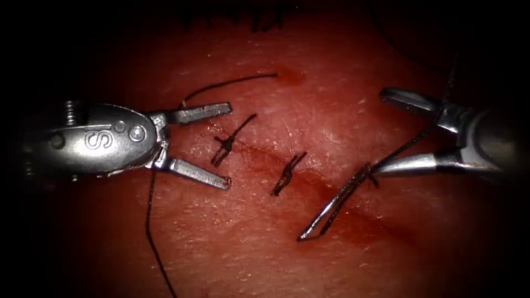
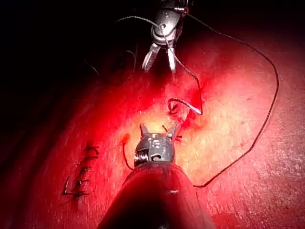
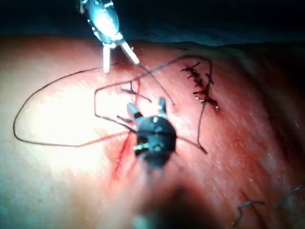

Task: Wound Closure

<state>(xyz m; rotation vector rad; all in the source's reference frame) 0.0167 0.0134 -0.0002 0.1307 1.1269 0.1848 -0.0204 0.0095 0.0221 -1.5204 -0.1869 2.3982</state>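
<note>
Two end effectors in my endoscope view, both spread wide and holding nothing. At mid left, my left end effector [image 1: 229, 144] sits with jaws apart, one jaw up, one down, over the tissue [image 1: 248, 243] just left of the cut [image 1: 309, 179]. A strand of thread [image 1: 152, 232] drops from under it to the lower edge; another strand arcs from its upper jaw toward upper centre. Next, two finished stitches: the first knot [image 1: 227, 144] just right of the left jaws, the second knot [image 1: 288, 174] at centre, both across the cut, tails sticking up. Red fluid [image 1: 353, 218] lines the cut running down to the right. Right of centre, a shiny strand lies loose on the tissue, doubling back at lower centre, its upper end by the lower jaw of the right tool. Thread runs from that end up and right between the right jaws. My right end effector [image 1: 376, 132] at mid right is released, lower jaw tip touching or just beside the strand's upper end; can't tell which. Not clamped on it.
</note>
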